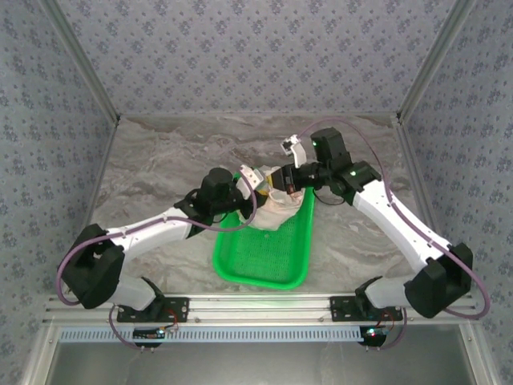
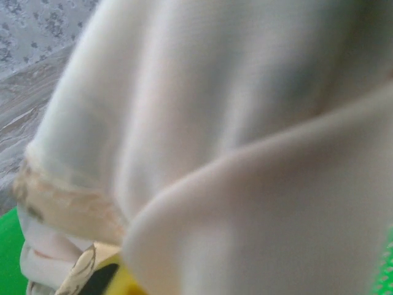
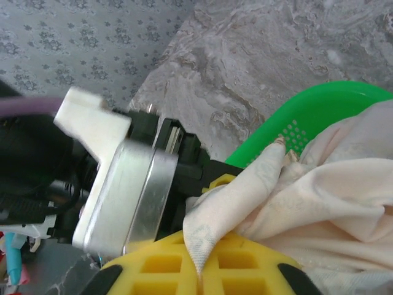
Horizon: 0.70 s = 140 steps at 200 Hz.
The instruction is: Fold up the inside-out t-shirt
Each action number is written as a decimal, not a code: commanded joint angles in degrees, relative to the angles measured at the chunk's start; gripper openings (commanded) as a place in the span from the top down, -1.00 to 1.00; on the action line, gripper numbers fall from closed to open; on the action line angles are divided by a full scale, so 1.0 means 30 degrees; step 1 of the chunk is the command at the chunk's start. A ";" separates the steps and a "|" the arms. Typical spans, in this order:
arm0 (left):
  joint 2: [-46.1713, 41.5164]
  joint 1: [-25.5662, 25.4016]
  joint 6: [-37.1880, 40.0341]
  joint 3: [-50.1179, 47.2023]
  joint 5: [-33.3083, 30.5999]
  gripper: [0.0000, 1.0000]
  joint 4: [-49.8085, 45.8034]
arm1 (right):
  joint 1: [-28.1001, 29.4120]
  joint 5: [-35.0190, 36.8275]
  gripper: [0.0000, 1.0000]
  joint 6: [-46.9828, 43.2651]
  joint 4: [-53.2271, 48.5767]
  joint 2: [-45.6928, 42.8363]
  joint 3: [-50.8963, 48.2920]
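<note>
The inside-out t-shirt (image 1: 272,210) is a bunched pale cream heap, lifted over the far end of a green basket (image 1: 264,269), with faint print showing through. From the left, my left gripper (image 1: 244,183) is shut with the cloth's upper left edge at its tip. Cloth (image 2: 245,153) presses against its camera, and part of one yellow finger (image 2: 116,279) shows below. My right gripper (image 1: 287,186) comes in from the right. Its yellow fingers (image 3: 166,270) are pinched together on a pointed fold of the shirt (image 3: 331,190) that runs into the seam between them.
The green mesh basket (image 3: 307,110) stands on the grey marbled table (image 1: 160,168), its near end bare. Patterned walls close in the left, back and right. The left gripper's metal housing (image 3: 123,190) sits very close to my right fingers.
</note>
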 commanded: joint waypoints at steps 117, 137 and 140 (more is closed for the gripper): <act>-0.7479 0.3040 -0.1407 0.6379 -0.4902 0.98 -0.8738 | 0.2217 1.5004 -0.23 1.1045 -0.7109 0.0366 -0.4749; -0.8156 0.3029 -0.0692 0.6261 -0.5362 0.97 -0.8913 | 0.2500 1.5488 0.05 1.2048 -0.6421 0.1241 -0.4758; -0.8247 0.3039 -0.0670 0.6231 -0.5465 0.97 -0.8942 | 0.2500 1.5530 0.10 1.2370 -0.6438 0.1363 -0.4708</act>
